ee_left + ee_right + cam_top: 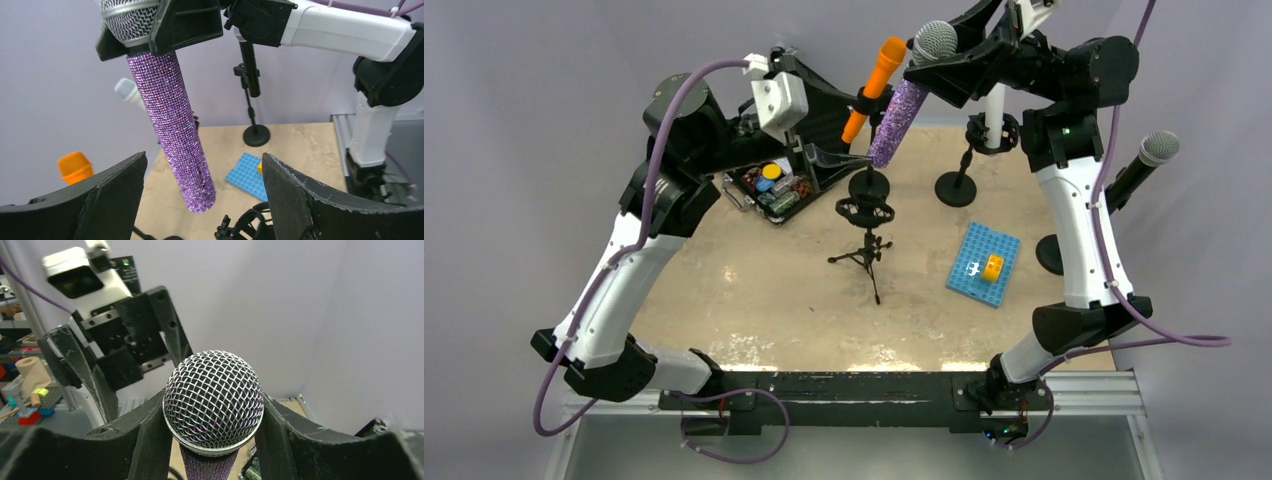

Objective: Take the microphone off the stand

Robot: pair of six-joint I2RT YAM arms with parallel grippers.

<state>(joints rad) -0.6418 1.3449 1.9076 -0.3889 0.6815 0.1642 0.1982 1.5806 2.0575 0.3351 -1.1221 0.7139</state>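
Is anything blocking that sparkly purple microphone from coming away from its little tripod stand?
Nothing visible does. The right gripper clamps the microphone just under its mesh head. The microphone's lower end hangs tilted above the stand and its clip ring, apart from it. The left gripper sits open near that end, not touching.

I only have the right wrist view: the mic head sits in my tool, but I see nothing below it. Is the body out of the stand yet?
Observer: Yes. In the top view the purple microphone hangs tilted, with its tail above the empty clip of the tripod stand and apart from it.
Operator: And my other arm, is it in the way?
Observer: The left tool is open and holds nothing. In the left wrist view the microphone's tail shows between its fingers, with no contact.
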